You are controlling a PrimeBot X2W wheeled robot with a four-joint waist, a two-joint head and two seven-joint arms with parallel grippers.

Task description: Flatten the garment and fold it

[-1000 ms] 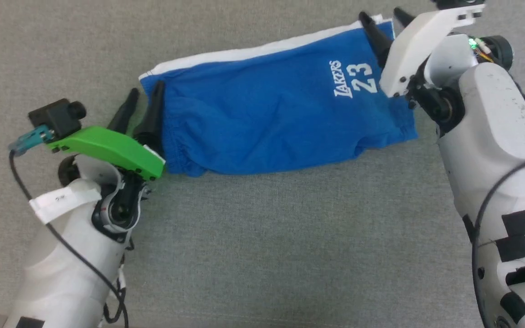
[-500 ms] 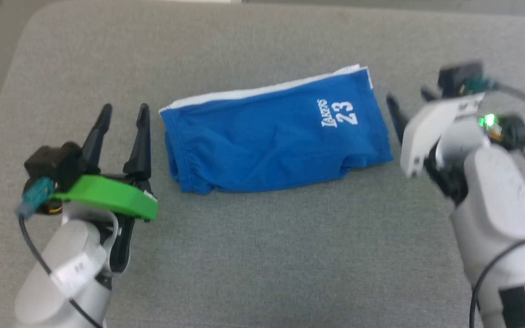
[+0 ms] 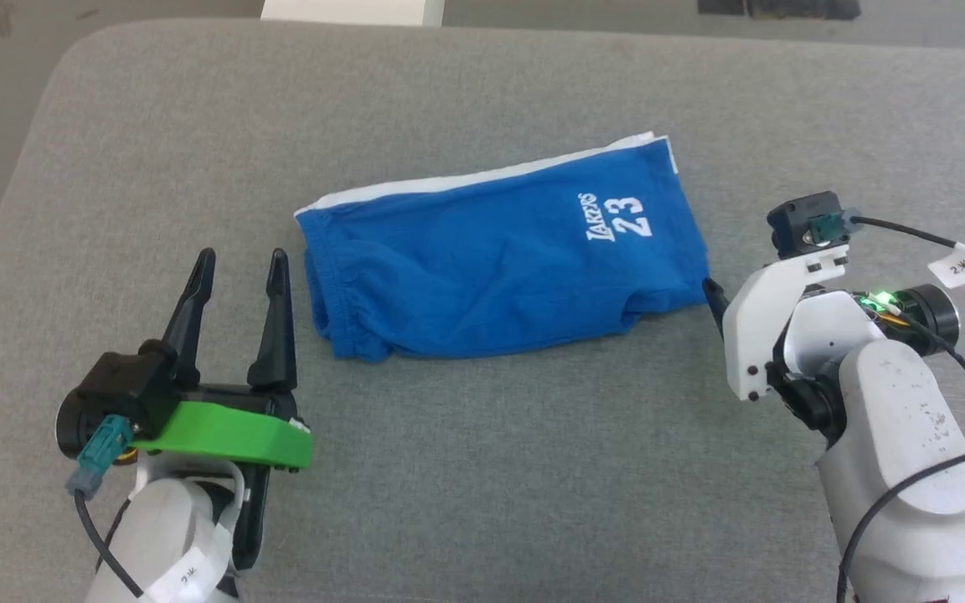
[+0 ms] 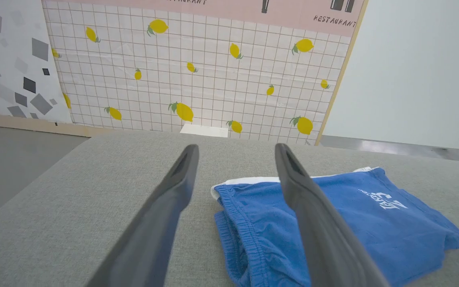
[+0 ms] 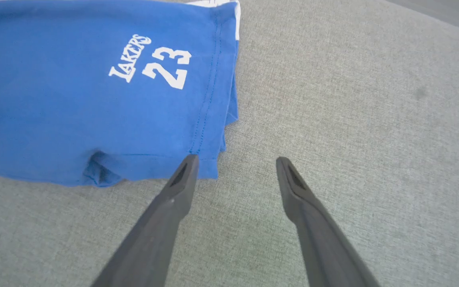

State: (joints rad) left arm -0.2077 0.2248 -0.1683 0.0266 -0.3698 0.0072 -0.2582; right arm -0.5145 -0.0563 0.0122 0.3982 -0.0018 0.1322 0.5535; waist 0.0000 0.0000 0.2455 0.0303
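Table (image 3: 482, 469) shows more of its grey top than a second ago, since my head has lifted. In its middle lies the garment (image 3: 499, 268), doubled lengthwise into one long blue strip, waistband (image 3: 327, 293) toward my left and hem (image 3: 688, 226) toward my right. Both arms have drawn back from its ends: my left jaws stand wide and empty near the waistband but clear of it, and my right jaws, equally wide and empty, sit just off the near hem corner. I judge the first fold laid and released, leaving a crosswise fold once the small pucker (image 5: 98, 169) is smoothed.
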